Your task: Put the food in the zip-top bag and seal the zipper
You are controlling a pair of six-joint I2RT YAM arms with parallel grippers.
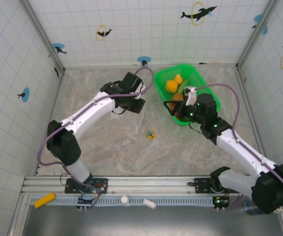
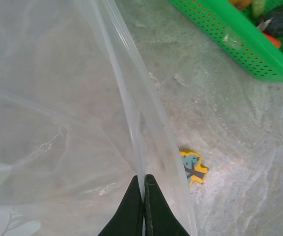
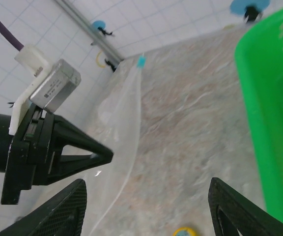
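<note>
The task is at an early stage. The left tool (image 2: 143, 186) has its fingers pressed together on the mouth edge of the clear bag (image 2: 48, 123), pinching it at the whitish zip strip (image 2: 131, 108). It holds the bag up off the tabletop (image 1: 107, 142), just left of centre. The film hangs slack and wrinkled. As far as the wrist view shows, nothing lies inside it. Whether the mouth is open wide enough to take anything I cannot tell.

The food (image 1: 171, 86) all sits in the green basket (image 1: 200, 81) at the far right. Two orange-yellow fruits are plain to see there, with darker and reddish pieces beside them that are too small to name. No piece of food lies on the bare tabletop or in either tool.

The right tool (image 3: 146, 189) stands with its fingers wide apart and nothing between them, at the basket's near left corner. Its camera looks across toward the bag and the other arm.

A small yellow trinket (image 2: 193, 167) lies on the tabletop between bag and basket. It is not part of the job.

So the holding of the bag is done. Left to do, by my reading: pick each piece from the basket, carry it over, drop it through the mouth, then press the strip shut along its length.
</note>
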